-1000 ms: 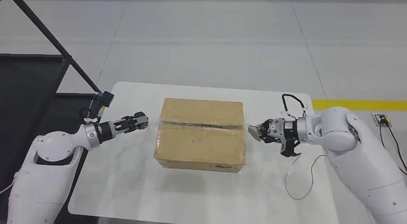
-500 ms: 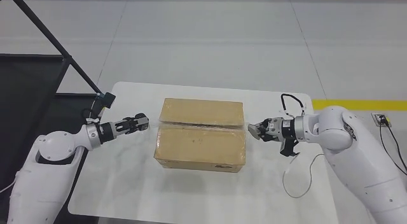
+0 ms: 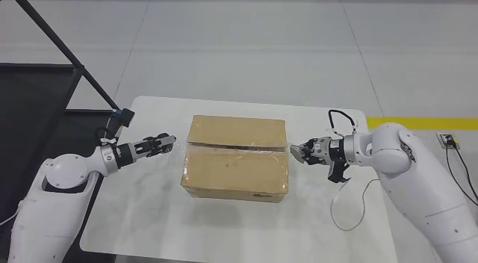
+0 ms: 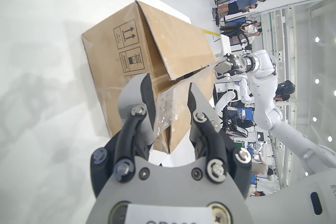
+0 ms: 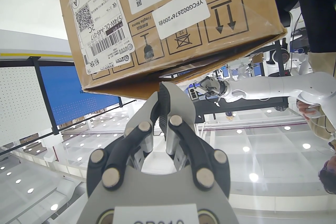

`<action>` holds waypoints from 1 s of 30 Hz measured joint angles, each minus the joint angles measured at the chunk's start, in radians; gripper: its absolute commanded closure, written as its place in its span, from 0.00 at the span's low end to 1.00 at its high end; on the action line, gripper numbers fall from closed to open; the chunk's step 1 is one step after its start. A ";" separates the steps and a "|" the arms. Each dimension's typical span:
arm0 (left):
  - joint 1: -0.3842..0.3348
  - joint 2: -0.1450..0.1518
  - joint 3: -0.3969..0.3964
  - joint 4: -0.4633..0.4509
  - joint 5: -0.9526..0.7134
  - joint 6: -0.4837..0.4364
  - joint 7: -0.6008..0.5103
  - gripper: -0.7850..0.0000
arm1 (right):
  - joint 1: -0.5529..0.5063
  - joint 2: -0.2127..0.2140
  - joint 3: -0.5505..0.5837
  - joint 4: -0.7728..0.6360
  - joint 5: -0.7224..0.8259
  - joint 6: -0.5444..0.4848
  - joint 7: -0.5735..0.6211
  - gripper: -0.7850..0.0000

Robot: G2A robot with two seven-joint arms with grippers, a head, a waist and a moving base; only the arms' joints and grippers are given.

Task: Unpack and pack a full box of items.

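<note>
A brown cardboard box lies in the middle of the white table, its top flaps slightly raised and parted along the seam, the clear tape loose. My left gripper is at the box's left end, level with the seam. In the left wrist view it is open, with crinkled loose tape between the fingers and the end flaps slightly parted. My right gripper is at the box's right end. In the right wrist view it is shut, just off the labelled end face.
A thin white cable loops over the table's right front corner. A black frame pole slants past the table's left rear corner. Bare table surface lies in front of the box and to its left.
The right arm has shifted slightly, bringing its gripper a touch closer to the box's end. The left gripper and the box stay nearly where they were.
</note>
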 measured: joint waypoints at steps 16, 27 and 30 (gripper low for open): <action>0.084 0.016 -0.083 -0.133 -0.048 -0.059 0.153 0.15 | 0.004 0.001 -0.008 0.006 0.013 -0.010 0.001 1.00; 0.191 0.033 -0.112 -0.249 -0.022 -0.054 0.097 0.23 | -0.003 0.003 -0.006 0.003 0.011 -0.003 0.022 1.00; 0.225 0.039 -0.148 -0.262 -0.073 -0.071 0.082 0.32 | -0.004 0.004 -0.006 0.000 0.010 -0.003 0.021 1.00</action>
